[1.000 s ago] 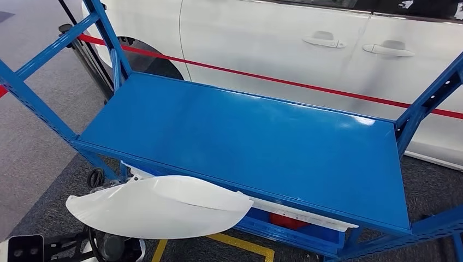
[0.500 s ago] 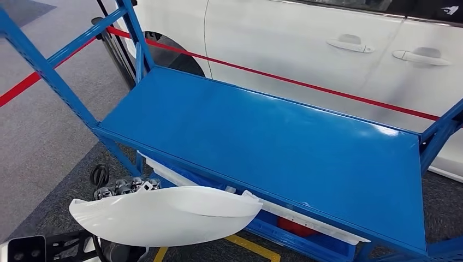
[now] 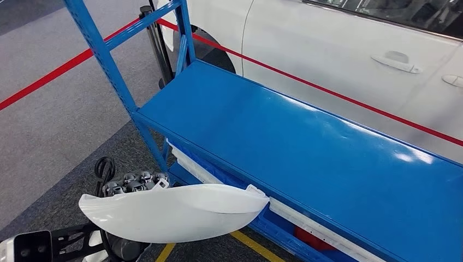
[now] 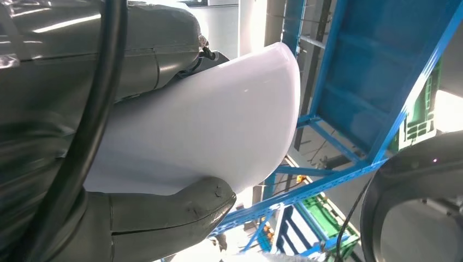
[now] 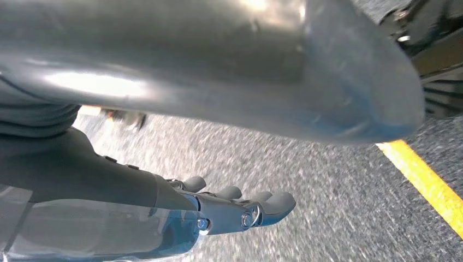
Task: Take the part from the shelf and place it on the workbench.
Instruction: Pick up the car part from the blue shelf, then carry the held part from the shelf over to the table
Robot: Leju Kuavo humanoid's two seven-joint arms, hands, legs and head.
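White part carried in the left hand beside the blue shelf.

Head view: the left hand (image 3: 134,183) is mostly hidden behind the long white part (image 3: 174,212), with fingertips showing over its far edge; the part hangs low, in front of the blue shelf (image 3: 306,147), whose right end is cut off. More white pieces (image 3: 306,221) lie on the shelf's lower level, partly covered by the top deck. A white car (image 3: 349,49) stands behind a red barrier tape (image 3: 327,93).
Left wrist view: the thick thumb and the fingers clamp the part (image 4: 218,125) between them.
Right wrist view: the right hand (image 5: 240,207) hangs over grey floor (image 5: 327,207), its fingers extended and loosely together, holding nothing, near a yellow line (image 5: 431,185).
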